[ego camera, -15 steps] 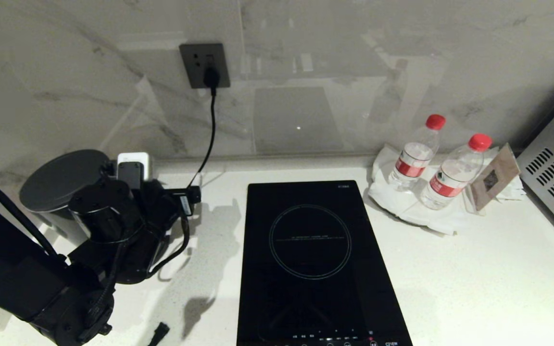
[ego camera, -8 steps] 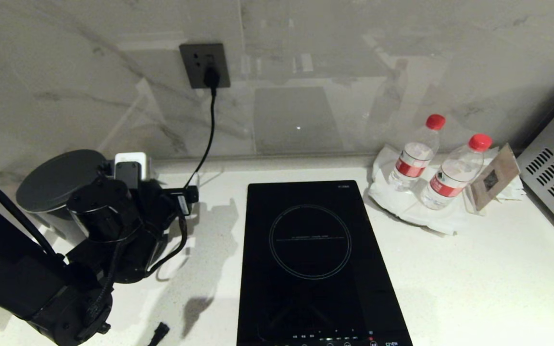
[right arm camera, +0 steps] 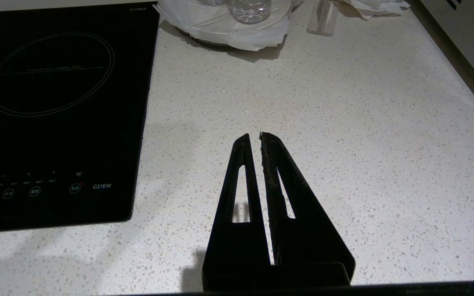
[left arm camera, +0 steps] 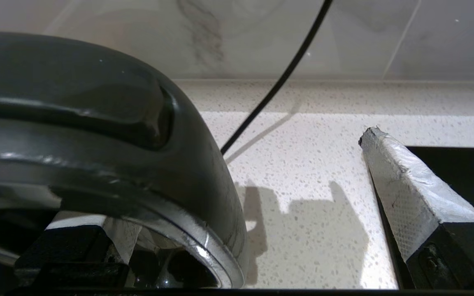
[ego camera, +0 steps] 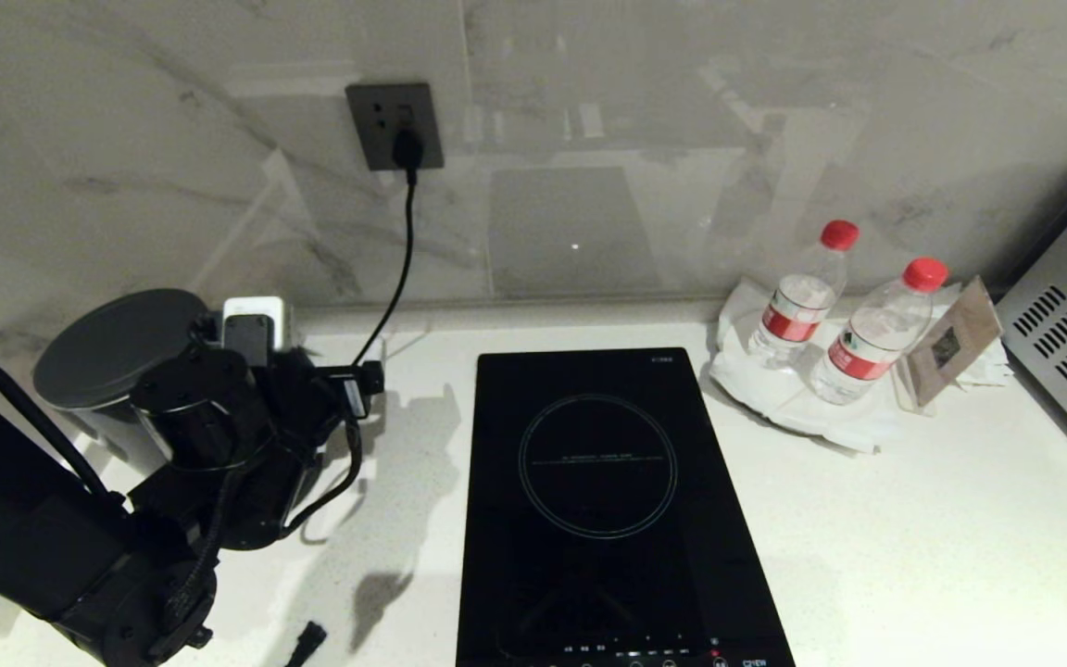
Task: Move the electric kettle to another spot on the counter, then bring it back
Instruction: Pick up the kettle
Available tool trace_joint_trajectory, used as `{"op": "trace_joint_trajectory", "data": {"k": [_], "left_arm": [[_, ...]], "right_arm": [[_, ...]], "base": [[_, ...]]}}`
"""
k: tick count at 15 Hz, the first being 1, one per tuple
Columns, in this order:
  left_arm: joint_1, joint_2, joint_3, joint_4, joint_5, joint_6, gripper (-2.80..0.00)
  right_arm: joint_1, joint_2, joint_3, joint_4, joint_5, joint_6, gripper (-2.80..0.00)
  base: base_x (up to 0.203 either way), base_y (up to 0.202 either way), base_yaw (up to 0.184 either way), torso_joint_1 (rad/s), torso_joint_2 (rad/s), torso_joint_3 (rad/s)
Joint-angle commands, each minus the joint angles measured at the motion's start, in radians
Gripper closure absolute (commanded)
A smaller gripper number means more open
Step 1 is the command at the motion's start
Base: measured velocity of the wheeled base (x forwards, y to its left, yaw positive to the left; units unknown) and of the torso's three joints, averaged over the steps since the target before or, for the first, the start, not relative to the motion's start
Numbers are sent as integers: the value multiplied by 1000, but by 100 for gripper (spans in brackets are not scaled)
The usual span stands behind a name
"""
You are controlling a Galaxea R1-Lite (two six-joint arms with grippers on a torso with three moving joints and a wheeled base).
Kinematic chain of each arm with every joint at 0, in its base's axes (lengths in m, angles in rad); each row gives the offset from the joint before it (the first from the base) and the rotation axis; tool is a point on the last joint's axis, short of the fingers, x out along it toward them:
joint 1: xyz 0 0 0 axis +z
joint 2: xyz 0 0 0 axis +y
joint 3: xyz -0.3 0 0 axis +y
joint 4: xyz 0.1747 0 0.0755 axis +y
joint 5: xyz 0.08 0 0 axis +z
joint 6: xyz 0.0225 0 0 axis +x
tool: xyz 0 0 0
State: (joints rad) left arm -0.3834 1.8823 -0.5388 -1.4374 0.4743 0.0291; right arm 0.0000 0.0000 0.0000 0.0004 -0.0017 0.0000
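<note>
Kettle [ego camera: 112, 347] sits at far left of the head view, against the back wall on the white table [ego camera: 913, 556], its flat lid showing behind the left arm. Left hand [left arm camera: 261, 197] is right at the kettle with its jaws spread wide: in the wrist view the kettle's dark handle fills the left of the frame, with one taped finger [left arm camera: 401, 185] off to the right and bare table between them. Nothing gripped yet; whether the other finger touches the handle, can't tell. Reads as the reach-and-grasp step, before the first move. Next it needs the handle squarely between the fingers, then a firm close and a straight lift. A black cord [ego camera: 401, 269] runs from the wall socket [ego camera: 394, 126] down toward the kettle area, so watch it on the way out. Free landing space looks to be lower right, past the black hob [ego camera: 603, 500] and short of the two water bottles [ego camera: 844, 320]. Right hand [right arm camera: 260, 135] hangs pinched together over bare table, right of the hob, idle.
</note>
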Motion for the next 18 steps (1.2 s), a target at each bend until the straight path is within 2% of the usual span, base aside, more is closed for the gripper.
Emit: {"op": "trace_joint_trajectory", "data": {"k": [1, 9, 10, 18], "left_arm": [[-4, 0, 9, -11, 3, 0, -280], [-3, 9, 19, -15, 12, -11, -280], [-6, 9, 22, -15, 12, -11, 0], [-8, 9, 19, -17, 13, -11, 0]], "right_arm": [[0, 0, 0, 0, 0, 0, 0], [0, 0, 0, 0, 0, 0, 0], [0, 1, 0, 0, 0, 0, 0], [0, 0, 0, 0, 0, 0, 0]], "base": [[0, 0, 0, 0, 0, 0], [0, 0, 0, 0, 0, 0], [0, 0, 0, 0, 0, 0], [0, 0, 0, 0, 0, 0]]}}
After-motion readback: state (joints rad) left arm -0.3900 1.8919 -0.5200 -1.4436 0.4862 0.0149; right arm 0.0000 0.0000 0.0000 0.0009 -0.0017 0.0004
